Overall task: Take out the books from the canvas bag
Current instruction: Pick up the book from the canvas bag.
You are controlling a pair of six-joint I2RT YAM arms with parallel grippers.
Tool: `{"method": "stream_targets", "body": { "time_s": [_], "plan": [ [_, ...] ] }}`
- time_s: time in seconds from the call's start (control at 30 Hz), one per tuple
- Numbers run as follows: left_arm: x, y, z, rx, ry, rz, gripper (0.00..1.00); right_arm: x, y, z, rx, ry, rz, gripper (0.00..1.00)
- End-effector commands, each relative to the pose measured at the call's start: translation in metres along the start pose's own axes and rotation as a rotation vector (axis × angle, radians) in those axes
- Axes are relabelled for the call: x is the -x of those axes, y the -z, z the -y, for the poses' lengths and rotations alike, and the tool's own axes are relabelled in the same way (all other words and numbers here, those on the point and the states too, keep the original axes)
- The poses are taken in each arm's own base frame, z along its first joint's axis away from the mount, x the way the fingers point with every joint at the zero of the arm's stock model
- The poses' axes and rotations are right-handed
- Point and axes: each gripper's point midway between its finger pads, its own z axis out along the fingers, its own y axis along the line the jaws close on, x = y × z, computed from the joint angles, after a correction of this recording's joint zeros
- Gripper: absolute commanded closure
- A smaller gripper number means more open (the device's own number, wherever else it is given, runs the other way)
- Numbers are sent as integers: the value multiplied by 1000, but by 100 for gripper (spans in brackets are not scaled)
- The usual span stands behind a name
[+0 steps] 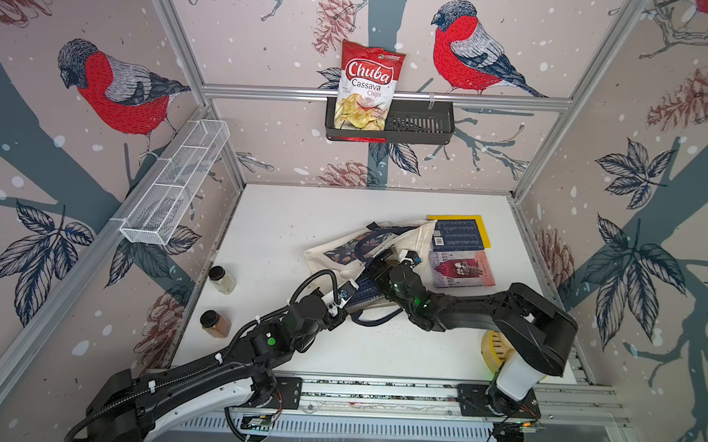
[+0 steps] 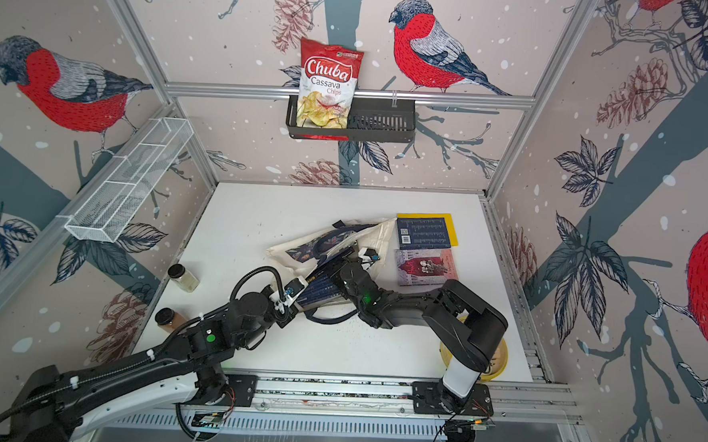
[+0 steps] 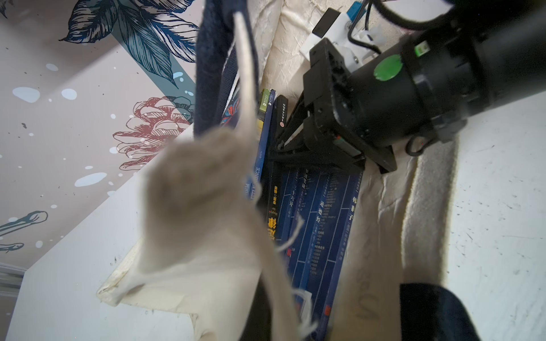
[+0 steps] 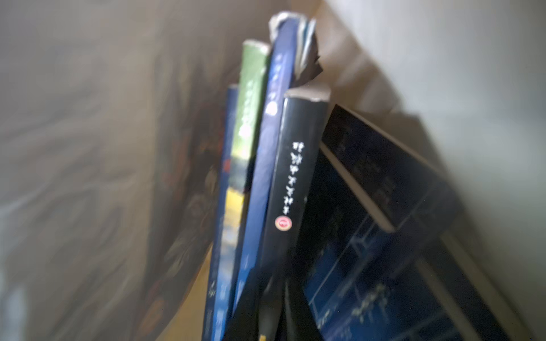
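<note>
The canvas bag [image 1: 329, 256] drapes over the books [image 3: 319, 221]; two jars [image 1: 222, 279] stand well aside

You see canvas bag [image 1: 325, 266]: cream woven cloth, matt, creased, loose threads at frayed hem. Its strap handles [image 3: 206, 73]: navy webbing, coarser weave. You get books [image 3: 319, 221] inside: paper covers, faint sheen, spine corners worn pale. Table [image 1: 285, 226]: white, smooth, matt, scuffed, dark specks. Your chips bag [image 1: 366, 81]: glossy crinkled film. White basket [image 1: 171, 187]: fine metal mesh, painted. Black basket [image 1: 420, 121]: slotted, matt. Jars [image 1: 222, 279]: clear, dark lids. Frame rails [image 1: 267, 92]: bare brushed metal. Arm casings [image 1: 538, 323]: matt black plastic.
</note>
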Motion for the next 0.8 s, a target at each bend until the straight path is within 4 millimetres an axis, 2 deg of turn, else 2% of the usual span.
{"method": "stream_targets", "body": {
  "time_s": [0.0, 0.17, 0.23, 0.33, 0.5, 0.67, 0.77],
  "plan": [
    [28, 2, -4, 8, 19, 107, 100, 9, 14, -14, 23, 37, 58, 100],
    [28, 2, -4, 8, 22, 105, 100, 13, 35, -6, -27, 34, 84, 100],
    [29, 2, -4, 8, 23, 106, 100, 15, 38, -3, -34, 32, 93, 99],
    [28, 1, -3, 3, 20, 101, 100, 13, 31, 8, -53, 13, 60, 85],
    [26, 0, -3, 3, 20, 97, 100, 16, 24, 10, -39, 9, 66, 62],
    [26, 0, -2, 1, 18, 99, 100, 16, 13, 14, -38, 3, 53, 53],
    [27, 0, -3, 3, 19, 100, 100, 14, 6, 19, -40, -8, 37, 52]
  ]
}}
